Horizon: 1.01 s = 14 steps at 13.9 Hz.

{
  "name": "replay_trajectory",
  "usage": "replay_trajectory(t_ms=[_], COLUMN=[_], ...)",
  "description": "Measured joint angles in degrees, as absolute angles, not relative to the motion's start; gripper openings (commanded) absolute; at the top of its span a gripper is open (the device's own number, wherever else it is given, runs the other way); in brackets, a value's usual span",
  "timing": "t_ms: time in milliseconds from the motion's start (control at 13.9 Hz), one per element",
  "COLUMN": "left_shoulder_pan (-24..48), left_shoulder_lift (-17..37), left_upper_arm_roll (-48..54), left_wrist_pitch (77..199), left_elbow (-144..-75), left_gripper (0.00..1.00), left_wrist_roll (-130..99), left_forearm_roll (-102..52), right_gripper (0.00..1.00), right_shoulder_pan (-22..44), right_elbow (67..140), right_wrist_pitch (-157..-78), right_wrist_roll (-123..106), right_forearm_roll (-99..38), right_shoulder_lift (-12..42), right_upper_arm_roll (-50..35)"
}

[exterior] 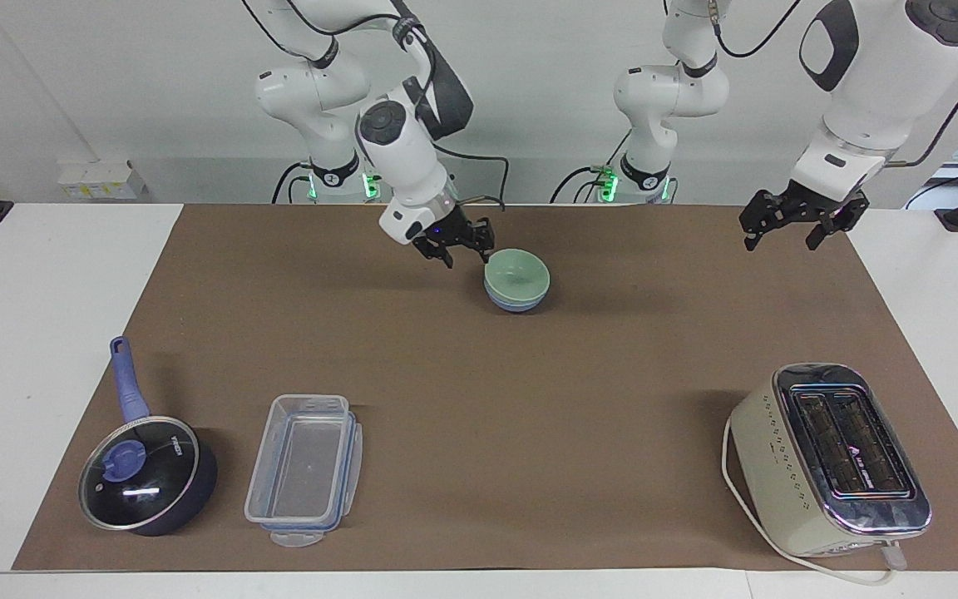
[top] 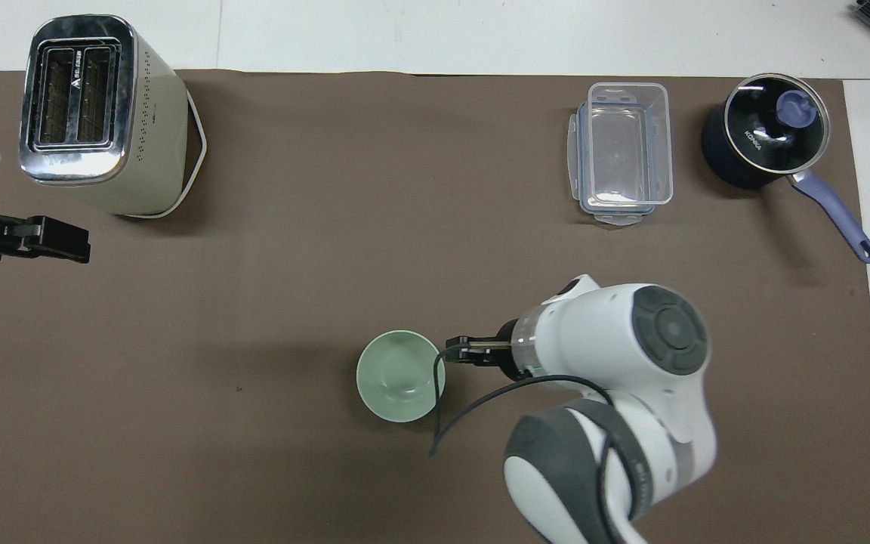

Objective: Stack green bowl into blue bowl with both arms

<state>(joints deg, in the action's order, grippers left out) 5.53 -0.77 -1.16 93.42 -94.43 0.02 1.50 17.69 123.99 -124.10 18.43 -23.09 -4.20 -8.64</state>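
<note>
I see the green bowl (exterior: 516,274) sitting upright inside the blue bowl (exterior: 515,304), mid-table near the robots.

Pale mint-green bowl (exterior: 516,273) in periwinkle-blue bowl (exterior: 516,304), plain glossy. Brown mat (exterior: 479,399), white table (exterior: 38,283). Cream toaster (exterior: 828,460), chrome top, dotted side. Clear container (exterior: 304,469), blue clips. Dark navy pan (exterior: 149,474), blue knob and handle. White arms, black grippers: left gripper (exterior: 803,225), right gripper (exterior: 456,246).
</note>
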Motion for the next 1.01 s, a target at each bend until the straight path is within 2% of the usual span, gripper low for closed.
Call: replay_trajectory(t_ms=[72, 360, 721, 1009], left_shoulder_pan=[5.5, 5.5, 5.5, 5.5], left_shoulder_lift=[-0.8, -0.8, -0.8, -0.8], left_upper_arm_roll=[-1.2, -1.2, -1.2, -1.2], left_wrist_pitch=[93.4, 93.4, 93.4, 93.4], left_elbow=[-94.4, -94.4, -94.4, -94.0], left_gripper=[1.0, 1.0, 1.0, 1.0], left_wrist_roll=[0.0, 0.0, 0.0, 0.0], left_forearm_roll=[1.5, 1.5, 1.5, 1.5], right_gripper=[1.0, 1.0, 1.0, 1.0], right_shoulder_pan=[15.1, 8.5, 3.9, 2.6], right_elbow=[124.0, 121.2, 106.8, 93.1], right_wrist_pitch=[-122.2, -116.3, -103.6, -91.1], right_wrist_roll=[16.5, 14.1, 14.0, 14.0], right_forearm_roll=[-22.1, -14.4, -4.2, 0.0], right_shoulder_lift=[-6.2, -10.4, -9.0, -5.2], right_upper_arm_roll=[-8.5, -8.2, -8.2, -8.2])
